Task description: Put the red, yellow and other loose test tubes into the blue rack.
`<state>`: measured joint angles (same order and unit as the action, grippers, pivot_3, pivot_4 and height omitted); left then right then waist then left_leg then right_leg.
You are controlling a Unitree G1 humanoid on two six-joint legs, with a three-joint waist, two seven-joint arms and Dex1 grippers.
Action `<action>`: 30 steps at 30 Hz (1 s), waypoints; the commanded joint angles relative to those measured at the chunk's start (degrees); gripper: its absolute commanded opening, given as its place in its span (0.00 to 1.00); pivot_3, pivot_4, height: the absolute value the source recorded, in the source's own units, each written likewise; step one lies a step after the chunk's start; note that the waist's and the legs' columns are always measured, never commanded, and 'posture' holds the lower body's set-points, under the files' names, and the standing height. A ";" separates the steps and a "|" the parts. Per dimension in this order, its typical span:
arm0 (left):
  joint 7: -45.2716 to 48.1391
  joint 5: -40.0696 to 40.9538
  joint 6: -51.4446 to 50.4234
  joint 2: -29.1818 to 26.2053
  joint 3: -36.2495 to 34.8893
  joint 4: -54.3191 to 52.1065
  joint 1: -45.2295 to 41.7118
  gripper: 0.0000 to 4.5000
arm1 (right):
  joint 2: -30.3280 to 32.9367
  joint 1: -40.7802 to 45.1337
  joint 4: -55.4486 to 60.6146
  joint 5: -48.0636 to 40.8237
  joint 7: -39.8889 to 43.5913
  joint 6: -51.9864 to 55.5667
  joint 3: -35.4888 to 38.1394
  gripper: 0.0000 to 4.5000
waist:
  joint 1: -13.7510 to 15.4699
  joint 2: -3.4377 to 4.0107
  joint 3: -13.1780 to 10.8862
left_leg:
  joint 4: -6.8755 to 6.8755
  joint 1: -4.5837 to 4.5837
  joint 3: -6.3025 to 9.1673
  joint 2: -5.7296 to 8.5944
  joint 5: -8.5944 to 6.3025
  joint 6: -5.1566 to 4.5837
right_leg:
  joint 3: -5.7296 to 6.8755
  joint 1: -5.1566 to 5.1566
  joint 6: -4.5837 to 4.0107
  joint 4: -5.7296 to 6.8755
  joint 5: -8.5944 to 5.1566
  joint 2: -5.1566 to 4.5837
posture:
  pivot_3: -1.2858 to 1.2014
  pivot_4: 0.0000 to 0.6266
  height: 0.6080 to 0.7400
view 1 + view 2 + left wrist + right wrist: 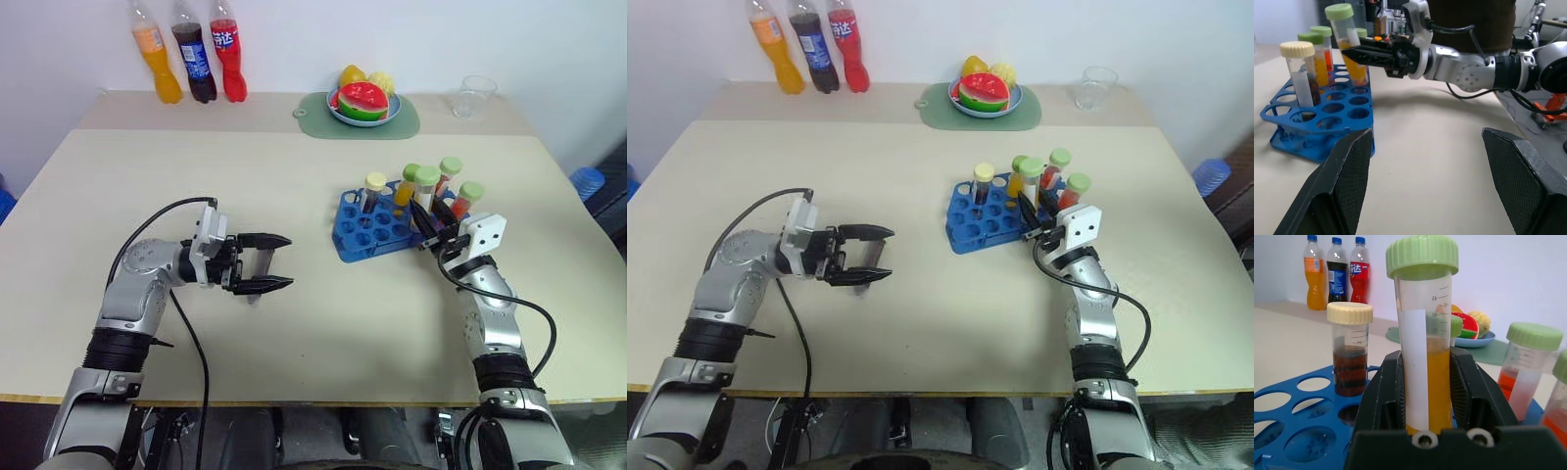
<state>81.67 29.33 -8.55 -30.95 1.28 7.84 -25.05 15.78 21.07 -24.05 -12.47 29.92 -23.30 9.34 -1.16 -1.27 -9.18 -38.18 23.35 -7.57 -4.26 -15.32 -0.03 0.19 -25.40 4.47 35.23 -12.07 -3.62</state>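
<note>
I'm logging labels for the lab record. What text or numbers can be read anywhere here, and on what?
"45" and "40": scale marks on the yellow tube held in the right claw.
"mL": on the brown tube.
Red bottle label: white characters, too small to read.
Dark bottle label: blurred, unreadable.

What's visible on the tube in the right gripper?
The yellow tube is clear plastic with a light green screw cap, a white label strip and printed graduations, roughly half full of orange-yellow liquid. It stands upright, clamped between the right gripper fingers, over the blue rack, beside a cream-capped tube of dark liquid.
</note>
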 commanded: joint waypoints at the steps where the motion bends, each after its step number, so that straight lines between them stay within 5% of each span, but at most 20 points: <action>1: -0.22 0.86 -0.13 -0.32 -0.94 -1.74 -0.05 0.82 | -0.55 0.63 -2.98 -0.03 -0.44 -1.22 0.17 0.17 | 0.00 -0.01 0.00 | 0.00 0.00 0.00 0.00 0.00 0.00 | 0.00 0.01 0.00 0.00 0.00 0.00 | 0.52 0.24 1.00; 6: -0.45 0.86 -0.22 -0.42 -0.88 -1.95 -0.13 0.82 | -1.08 0.77 -3.21 -2.14 1.35 -1.27 0.31 0.17 | -0.04 -0.01 0.01 | -0.01 -0.05 0.00 0.00 0.01 0.02 | 0.00 0.05 0.00 0.01 0.00 0.00 | 0.52 0.24 1.00; 13: -0.98 1.51 -1.39 -0.61 -1.25 -2.64 0.18 0.82 | 0.03 0.15 -0.86 -0.53 1.01 -2.68 -0.11 0.91 | -0.08 0.02 -0.01 | 0.00 -0.04 0.00 -0.02 0.01 0.02 | -0.01 0.02 0.00 0.04 0.00 0.02 | 0.52 0.24 1.00; 19: -13.65 3.52 -8.80 1.14 -5.31 -6.31 -0.14 0.82 | 5.31 -5.79 10.90 1.08 2.63 2.23 -1.14 0.91 | 0.41 0.04 -0.03 | -0.01 0.01 0.00 0.00 0.01 0.02 | -0.01 0.02 0.00 0.01 0.00 -0.05 | 0.52 0.24 1.00; 25: -33.22 -4.76 -19.42 -2.19 -5.81 -14.95 0.87 0.82 | 15.64 -18.99 29.79 -3.96 7.93 14.67 1.79 0.91 | 0.35 0.04 -0.02 | 0.03 -0.02 0.05 0.00 0.01 0.02 | -0.01 0.02 0.02 0.02 -0.01 -0.03 | 0.52 0.24 1.00; 30: -45.24 1.15 -51.73 -4.69 -7.17 -19.90 -6.36 0.82 | 22.19 -28.65 39.36 -9.61 11.88 20.79 8.12 0.91 | 0.41 -0.03 -0.05 | 0.01 -0.04 0.06 0.01 0.01 0.03 | -0.01 0.04 0.02 0.02 -0.01 -0.03 | 0.52 0.24 1.00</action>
<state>40.61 28.55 -48.66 -34.16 -4.32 -8.83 -27.86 36.54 -6.97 11.15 -19.62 40.71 -3.64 14.29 -0.75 -1.30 -9.22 -38.18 23.31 -7.48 -4.24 -15.31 -0.01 0.19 -25.36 4.50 35.25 -12.09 -3.64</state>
